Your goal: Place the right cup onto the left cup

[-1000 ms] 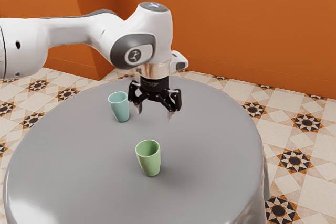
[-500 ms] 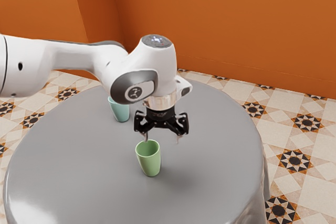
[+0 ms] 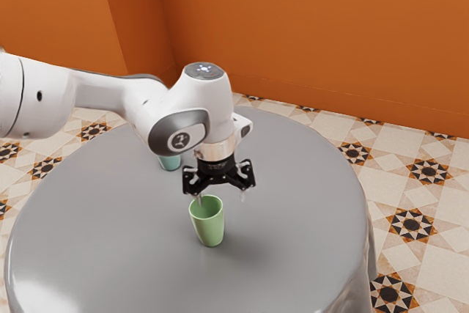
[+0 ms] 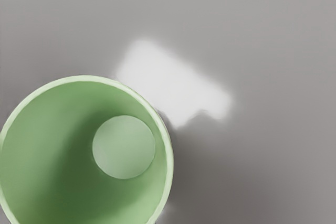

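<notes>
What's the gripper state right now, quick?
Gripper: open, fingers spread apart, holding nothing; it's near the rim of the upright green cup.

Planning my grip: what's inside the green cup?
Nothing that I can see: the green cup's floor is bare. Some inner wall lies beyond the wrist view's edge.

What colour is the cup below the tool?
Light green, showing best in the wrist view.
</notes>
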Controlling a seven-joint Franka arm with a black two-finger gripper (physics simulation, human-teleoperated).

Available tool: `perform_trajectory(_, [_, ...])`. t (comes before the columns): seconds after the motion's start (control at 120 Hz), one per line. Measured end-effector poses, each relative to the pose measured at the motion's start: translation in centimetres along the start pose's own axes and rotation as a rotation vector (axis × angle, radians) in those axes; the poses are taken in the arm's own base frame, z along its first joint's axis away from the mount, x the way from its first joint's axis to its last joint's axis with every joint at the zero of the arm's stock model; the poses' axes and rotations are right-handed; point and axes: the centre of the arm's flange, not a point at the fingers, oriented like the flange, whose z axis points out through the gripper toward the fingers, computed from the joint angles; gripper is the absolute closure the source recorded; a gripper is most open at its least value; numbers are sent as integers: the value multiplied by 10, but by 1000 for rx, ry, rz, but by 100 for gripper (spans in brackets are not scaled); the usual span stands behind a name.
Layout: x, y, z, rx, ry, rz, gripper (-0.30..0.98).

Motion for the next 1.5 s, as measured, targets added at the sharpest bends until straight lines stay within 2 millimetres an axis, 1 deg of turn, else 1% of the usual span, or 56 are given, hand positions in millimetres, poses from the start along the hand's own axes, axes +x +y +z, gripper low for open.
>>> perform_trajectory(0.292, [2, 3, 15, -6, -18, -5, 0])
perform_trajectory(0.475, [15, -4, 29, -5, -28, -20, 0])
perform_trajectory(0.7, [23, 2, 36, -19, -34, -11, 0])
perform_trajectory(0.85, [25, 4, 44, -16, -42, 1, 2])
perform_trajectory(1.008, [29, 2, 53, -12, -49, -1, 8])
perform_trajectory(1.183, [34, -1, 64, -10, -60, -6, 20])
perform_trajectory(1.5, [36, -4, 60, -11, -49, -4, 52])
